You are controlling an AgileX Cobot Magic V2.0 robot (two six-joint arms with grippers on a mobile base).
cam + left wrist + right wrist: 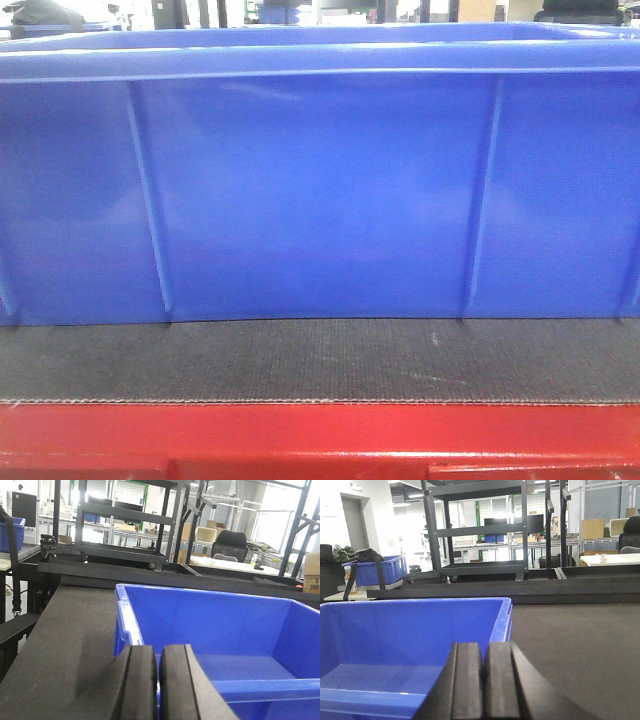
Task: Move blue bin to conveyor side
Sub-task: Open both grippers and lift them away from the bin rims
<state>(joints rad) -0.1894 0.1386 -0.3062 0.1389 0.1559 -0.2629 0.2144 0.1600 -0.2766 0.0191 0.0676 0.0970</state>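
The blue bin (320,200) stands on the dark woven conveyor belt (320,360), its ribbed near wall close to the red frame (320,435). No gripper shows in the front view. In the left wrist view my left gripper (159,680) is closed at the bin's (225,625) near left corner, and the left wall's rim runs into the thin gap between the pads. In the right wrist view my right gripper (484,680) is closed the same way on the right wall's rim of the bin (395,635). The bin's inside looks empty.
The belt stretches left of the bin (65,630) and right of it (570,645). A black rail (150,575) bounds the belt's far side. Behind it stand a black shelf cart (480,530) and another blue bin (375,570) on a table.
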